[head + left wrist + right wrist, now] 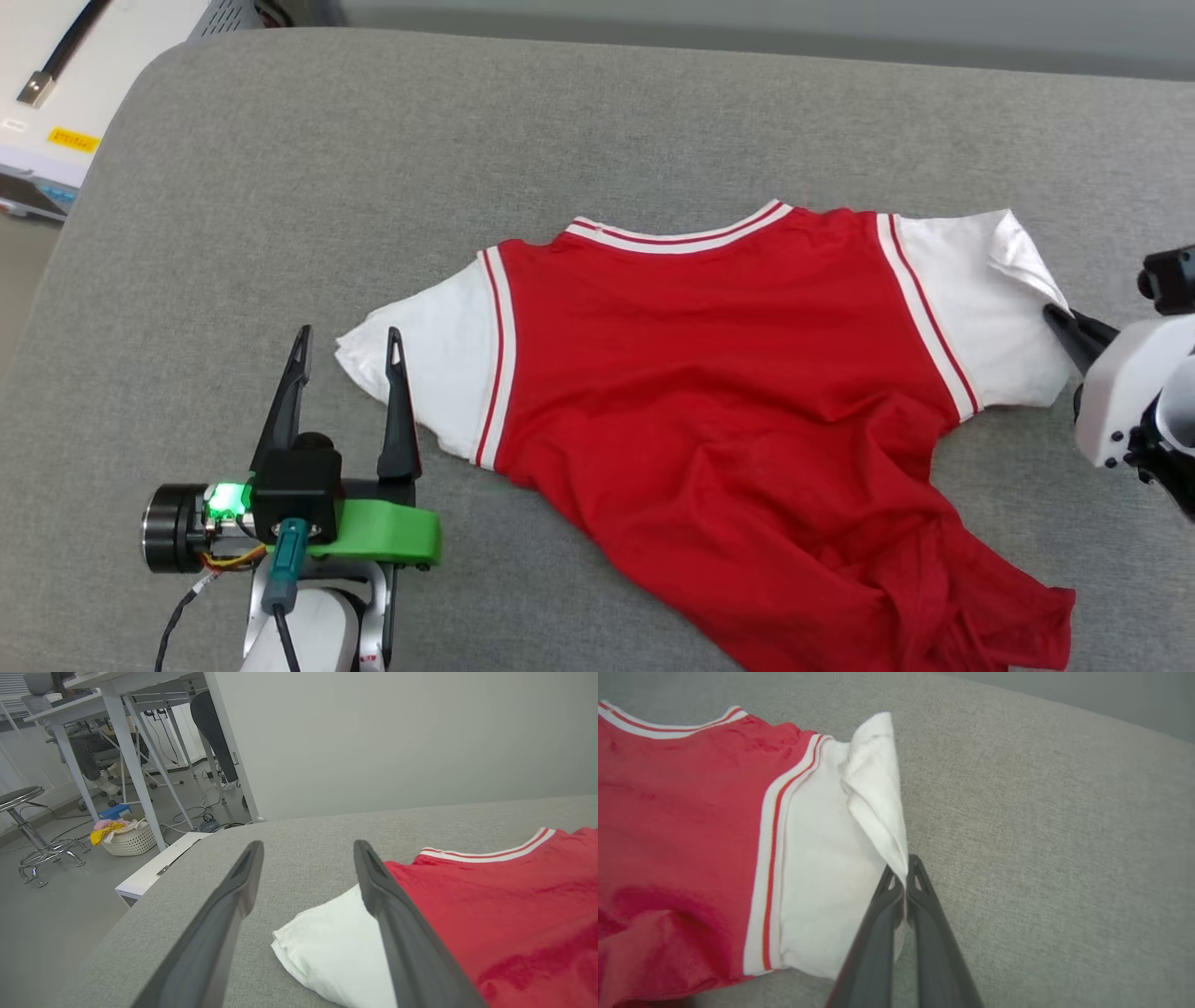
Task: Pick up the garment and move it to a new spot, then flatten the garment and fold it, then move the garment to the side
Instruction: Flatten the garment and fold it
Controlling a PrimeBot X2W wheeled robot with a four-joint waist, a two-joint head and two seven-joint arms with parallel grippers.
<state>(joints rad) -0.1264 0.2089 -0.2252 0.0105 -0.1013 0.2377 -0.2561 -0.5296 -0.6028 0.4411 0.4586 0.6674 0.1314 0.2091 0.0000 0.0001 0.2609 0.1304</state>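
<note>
Head view gives you the grey fabric worktop [280, 187] running across the whole scene, with the shirt [709, 373] spread over its middle and right. The shirt lies plain red side up, its collar [681, 233] pointing away from you and its hem [934, 597] bunched in folds at the lower right. Its body is slightly skewed, so the shoulders sit further left than the hem.

Your left hand [348, 333] stands at the lower left, fingers spread wide and gripping nothing. Its inner finger crosses the tip of the left sleeve [439, 373]; it is held well above the cloth. In the left wrist view the same hand [308, 845] shows that white sleeve corner [327, 942] lying between and below the two fingers.

Your right hand [1053, 315] comes in from the right edge, fingers pressed together on the outer edge of the right sleeve [971, 308]. In the right wrist view that hand [903, 868] pinches the white cuff, and the cloth [873, 779] rises from the tips in a lifted fold.

Beyond the worktop, the left wrist view shows white desks [126, 742], a stool [28, 826] and a basket [128, 840] of clothes on the floor.
</note>
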